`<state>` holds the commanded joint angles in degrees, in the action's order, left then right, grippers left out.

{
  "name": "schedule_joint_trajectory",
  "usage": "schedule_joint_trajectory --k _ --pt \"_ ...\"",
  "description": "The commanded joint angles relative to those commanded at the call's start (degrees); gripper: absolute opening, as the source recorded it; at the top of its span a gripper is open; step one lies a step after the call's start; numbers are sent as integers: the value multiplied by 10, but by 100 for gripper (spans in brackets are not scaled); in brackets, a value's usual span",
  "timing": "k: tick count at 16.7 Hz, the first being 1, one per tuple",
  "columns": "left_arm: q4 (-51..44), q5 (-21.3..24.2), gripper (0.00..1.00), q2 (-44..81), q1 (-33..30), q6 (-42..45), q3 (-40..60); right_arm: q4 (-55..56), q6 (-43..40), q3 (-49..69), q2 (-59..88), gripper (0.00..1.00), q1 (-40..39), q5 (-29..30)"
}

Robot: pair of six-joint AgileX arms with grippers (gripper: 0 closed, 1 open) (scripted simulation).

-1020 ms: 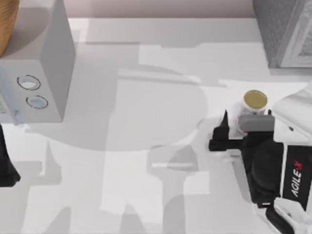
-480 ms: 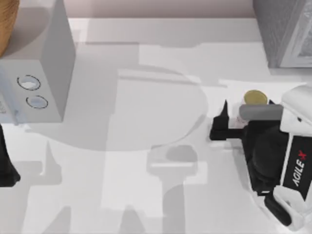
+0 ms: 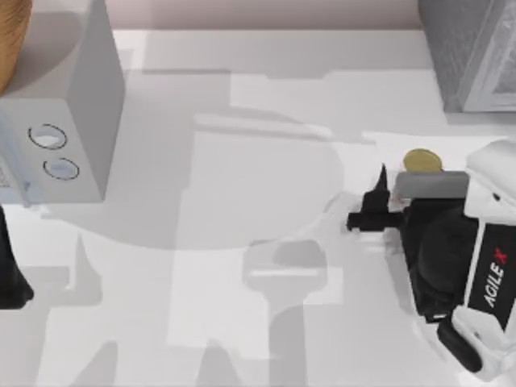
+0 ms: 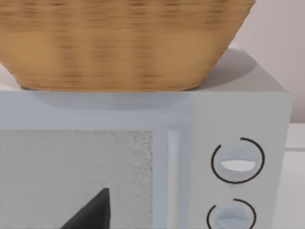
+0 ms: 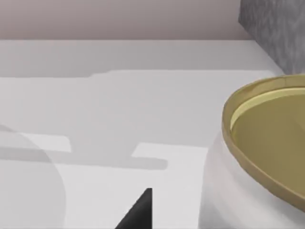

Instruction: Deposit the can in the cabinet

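The can (image 3: 422, 160) stands upright on the right side of the table, its gold top partly covered by my right arm. My right gripper (image 3: 413, 181) sits at the can, open, with one dark finger (image 3: 380, 192) just left of it and the other finger hidden. In the right wrist view the can (image 5: 257, 157) looms close, with a gap between it and the fingertip (image 5: 140, 210). The dark speckled cabinet (image 3: 472, 48) stands at the far right corner, behind the can, and its corner (image 5: 276, 28) is also in the right wrist view.
A smooth light grey box with two round rings (image 3: 56, 97) stands at the far left with a wicker basket (image 3: 10, 40) on top. My left arm (image 3: 12, 274) is parked at the left edge, facing that box (image 4: 238, 119) and basket (image 4: 124, 43).
My right gripper moved a little farther back over the can, covering more of its top. Its visible finger then shifted right, closer to the can. The left arm stayed still.
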<state>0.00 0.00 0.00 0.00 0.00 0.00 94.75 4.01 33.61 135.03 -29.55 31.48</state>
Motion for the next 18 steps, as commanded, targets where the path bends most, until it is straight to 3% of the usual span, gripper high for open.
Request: schedule_joint_trajectory --k 7,18 --pt "0 0 100 0 0 0 0 0 0 0 0 2 0 0" --pt "0 0 100 0 0 0 0 -6 1 -1 -5 0 -1 -1"
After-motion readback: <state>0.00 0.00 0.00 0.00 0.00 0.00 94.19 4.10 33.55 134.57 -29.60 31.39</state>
